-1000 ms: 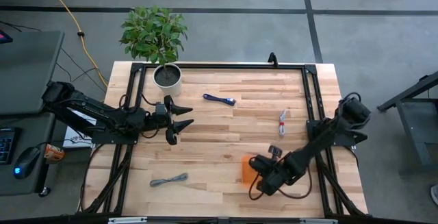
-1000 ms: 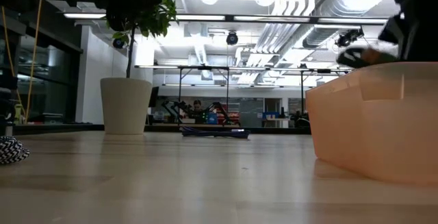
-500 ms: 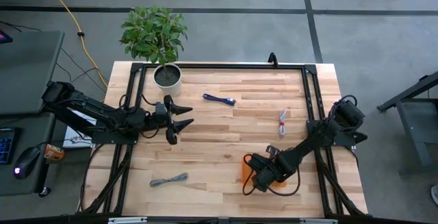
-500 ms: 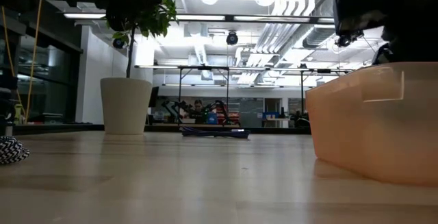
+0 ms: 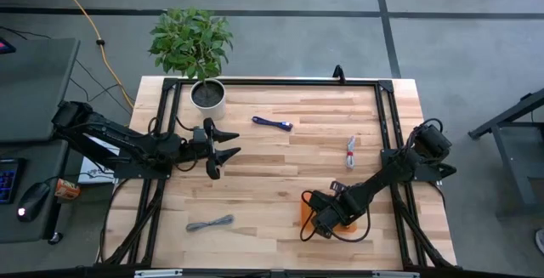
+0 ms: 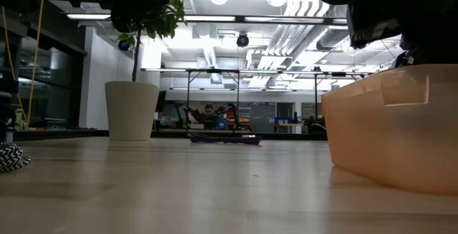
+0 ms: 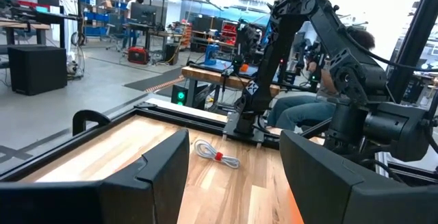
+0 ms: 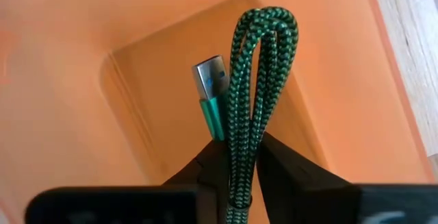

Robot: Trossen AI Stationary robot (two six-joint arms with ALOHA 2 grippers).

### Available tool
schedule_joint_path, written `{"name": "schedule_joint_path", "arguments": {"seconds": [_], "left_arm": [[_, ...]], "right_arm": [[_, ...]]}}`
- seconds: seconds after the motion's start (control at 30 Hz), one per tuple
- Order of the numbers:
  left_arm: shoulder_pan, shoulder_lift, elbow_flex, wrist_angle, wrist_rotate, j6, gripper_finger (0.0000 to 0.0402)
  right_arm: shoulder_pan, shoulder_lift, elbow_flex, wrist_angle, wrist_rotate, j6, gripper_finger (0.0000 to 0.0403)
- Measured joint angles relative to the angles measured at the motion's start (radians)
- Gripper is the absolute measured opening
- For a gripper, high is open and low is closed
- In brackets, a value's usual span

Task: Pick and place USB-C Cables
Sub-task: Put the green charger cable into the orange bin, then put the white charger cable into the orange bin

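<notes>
My right gripper hangs over the orange tray, its fingers loosening their hold on the green cable. If I let go too near the tray's wall, the springy loop could bounce out. The blue cable, white cable and grey cable lie well apart from the tray. My left gripper waits spread open, empty.

From above, the right arm covers most of the orange plastic tray; we cannot see the green braided cable there. Low view crops the tray's right side.
</notes>
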Motion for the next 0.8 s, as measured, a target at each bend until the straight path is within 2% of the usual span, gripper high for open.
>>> {"name": "schedule_joint_path", "arguments": {"seconds": [0.23,0.47,0.57,0.67,0.8], "left_arm": [[0.000,0.000,0.000,0.000,0.000,0.000,0.0209],[0.000,0.000,0.000,0.000,0.000,0.000,0.0209],[0.000,0.000,0.000,0.000,0.000,0.000,0.0209],[0.000,0.000,0.000,-0.001,0.000,-0.008,0.0209],[0.000,0.000,0.000,-0.037,0.000,-0.038,0.0209]], "right_arm": [[-0.021,0.000,0.000,0.000,-0.047,-0.004,0.0086],[-0.029,-0.001,0.035,-0.020,-0.078,-0.079,0.0163],[-0.032,-0.001,0.091,-0.089,-0.128,-0.144,0.0190],[-0.024,-0.001,0.159,-0.196,-0.140,-0.202,0.0200],[0.025,-0.015,0.236,-0.340,-0.050,-0.238,0.0201]]}}
